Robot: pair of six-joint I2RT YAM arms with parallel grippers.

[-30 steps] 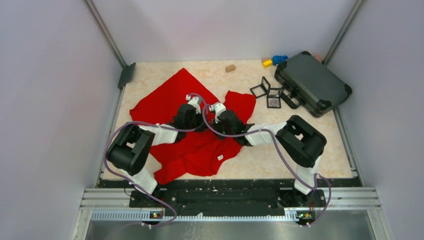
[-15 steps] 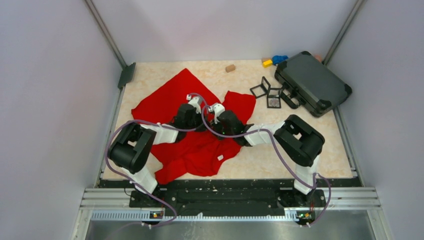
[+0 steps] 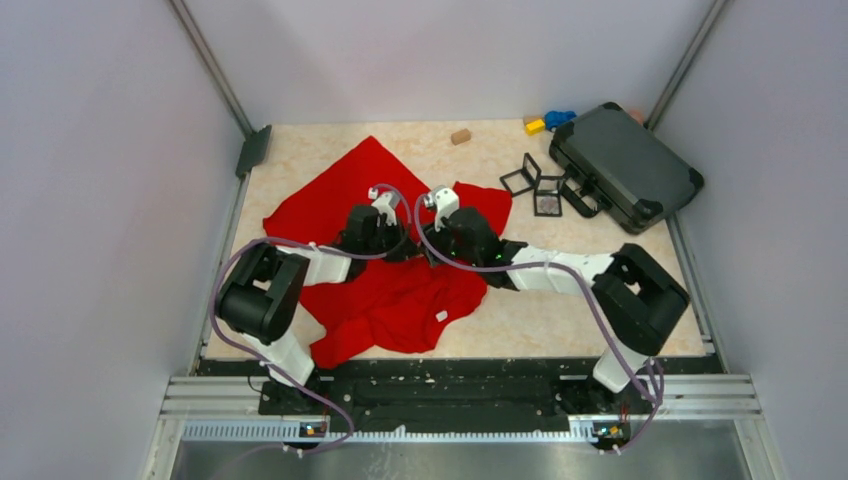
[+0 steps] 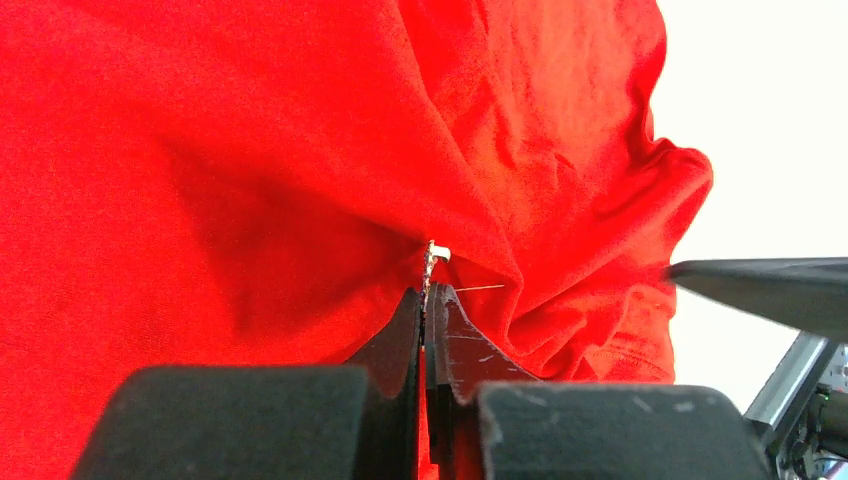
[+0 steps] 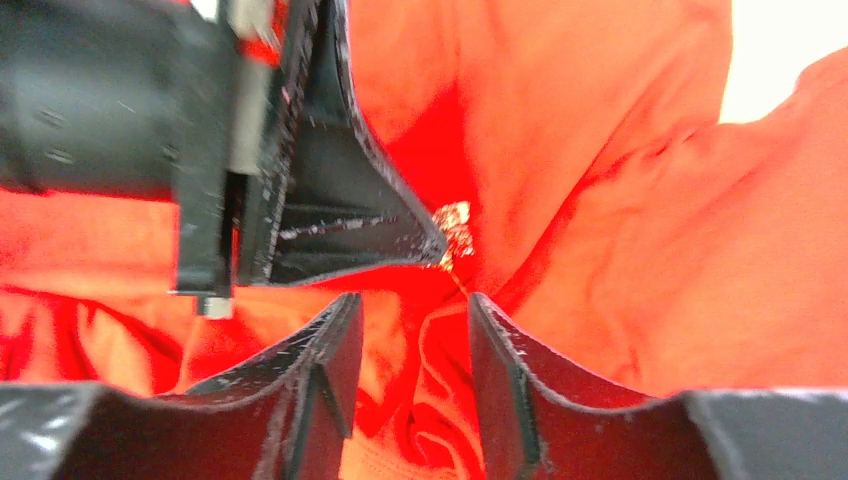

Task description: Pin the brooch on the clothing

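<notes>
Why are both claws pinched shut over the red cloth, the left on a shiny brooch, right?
Not both. The right wrist view shows the right gripper open; the left gripper is shut on the brooch over the red clothing.

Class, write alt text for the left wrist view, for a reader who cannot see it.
The left gripper, jaws shut, pinches a small metal brooch at a fold of the red clothing, which fills most of the view. Pale table shows at the upper right.

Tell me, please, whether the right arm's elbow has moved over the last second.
Yes. The right arm's elbow has swung rightward, toward the rail at the table's right edge, on the near side of the black case.
</notes>
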